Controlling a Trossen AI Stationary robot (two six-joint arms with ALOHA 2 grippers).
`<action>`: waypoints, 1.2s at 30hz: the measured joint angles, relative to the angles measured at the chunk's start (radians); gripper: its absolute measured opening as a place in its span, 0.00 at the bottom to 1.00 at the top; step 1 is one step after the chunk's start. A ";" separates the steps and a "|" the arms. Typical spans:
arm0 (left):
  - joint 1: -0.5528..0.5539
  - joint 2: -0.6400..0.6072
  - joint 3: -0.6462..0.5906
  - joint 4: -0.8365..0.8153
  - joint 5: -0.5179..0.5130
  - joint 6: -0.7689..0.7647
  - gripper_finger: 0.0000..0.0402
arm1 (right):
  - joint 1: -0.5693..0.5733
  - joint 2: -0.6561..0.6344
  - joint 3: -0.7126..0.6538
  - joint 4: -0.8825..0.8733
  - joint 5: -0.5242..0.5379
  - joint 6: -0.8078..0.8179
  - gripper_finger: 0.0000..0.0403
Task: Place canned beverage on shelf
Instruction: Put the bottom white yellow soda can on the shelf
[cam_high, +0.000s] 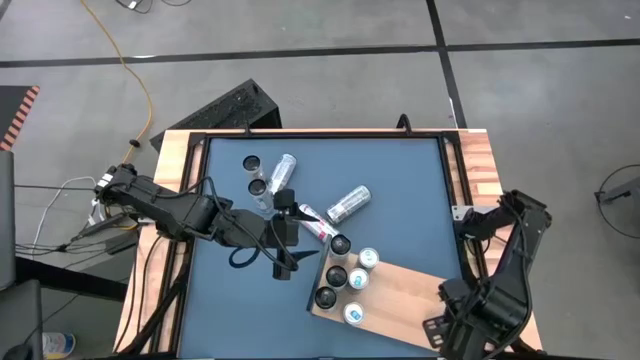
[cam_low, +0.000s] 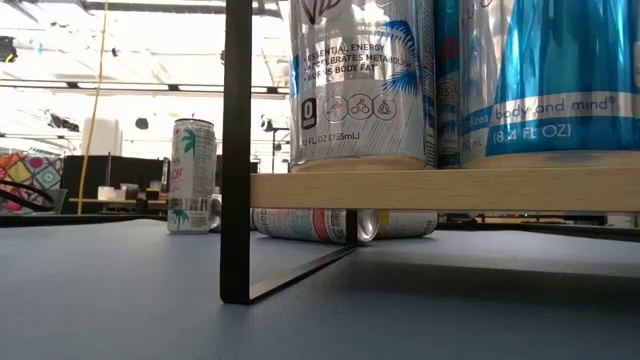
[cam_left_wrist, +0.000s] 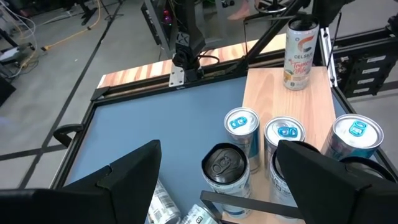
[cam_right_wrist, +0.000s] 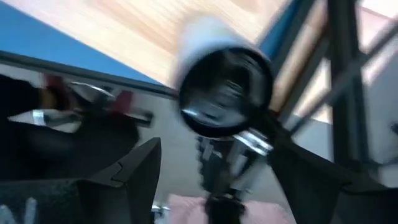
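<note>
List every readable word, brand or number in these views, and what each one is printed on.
"ESSENTIAL ENERGY", "(355mL)": silver can on the shelf, low view.
"body and mind", "(8.4 FL OZ)": blue can beside it.
"CELSIUS": white can at the shelf's far end, left wrist view.
Lying can and standing can: lettering unreadable.

Shelf (cam_high: 400, 292): light wood board, plain grain, matt & smooth, on thin black metal frame (cam_low: 236, 150) w/ dull finish. Cans (cam_left_wrist: 241, 134): glossy metal, printed sleeves, shiny silver tops w/ blue tabs; several cans have dark tops. Tabletop (cam_high: 400, 170): blue-grey, matt, smooth, edged w/ striped wood rim (cam_high: 484, 165); left gripper (cam_left_wrist: 217, 180) fingers look matt black plastic.
</note>
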 joint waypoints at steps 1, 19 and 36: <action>0.000 0.000 0.000 0.000 0.000 0.000 0.77 | 0.008 0.000 -0.013 0.001 -0.003 0.012 0.72; 0.000 0.000 0.000 0.001 0.000 -0.001 0.77 | 0.021 0.001 -0.032 0.001 0.118 0.005 0.72; 0.000 0.000 0.000 -0.003 0.024 -0.002 0.77 | -0.041 0.002 -0.033 0.001 0.188 -0.169 0.72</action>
